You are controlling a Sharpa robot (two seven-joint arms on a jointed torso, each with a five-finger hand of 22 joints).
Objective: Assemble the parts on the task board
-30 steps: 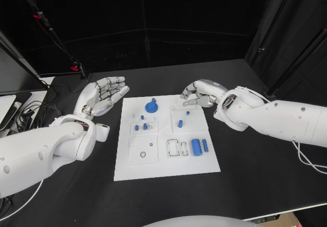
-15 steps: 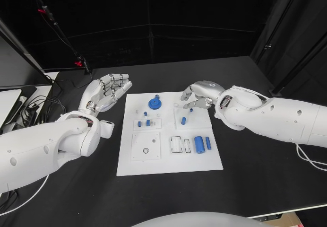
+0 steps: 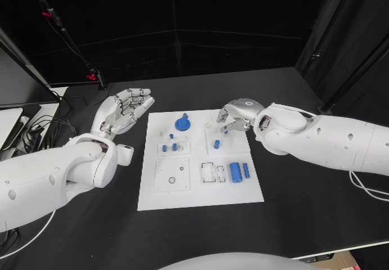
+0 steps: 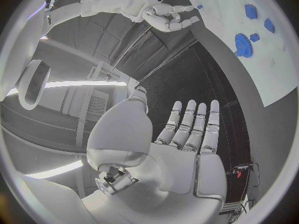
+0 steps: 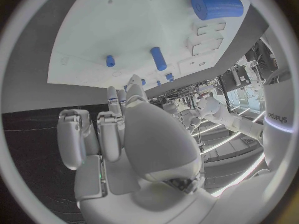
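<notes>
One white task board (image 3: 203,188) mid-table, one blue gear (image 3: 182,123) at its far end, one large blue cylinder (image 3: 234,171) nearer, left hand (image 3: 123,111) beside the board, fingers straight, empty, right hand (image 3: 230,118) over the far edge, fingers curled in, contents uncertain.

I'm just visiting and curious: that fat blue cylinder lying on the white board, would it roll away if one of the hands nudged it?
Probably, if pushed from the side: the blue cylinder lies on its round flank on the flat task board. It looks like smooth, stiff plastic, so it should keep its shape but might slip between metal fingers. It is likely light for its size, though the pictures cannot confirm that.
</notes>
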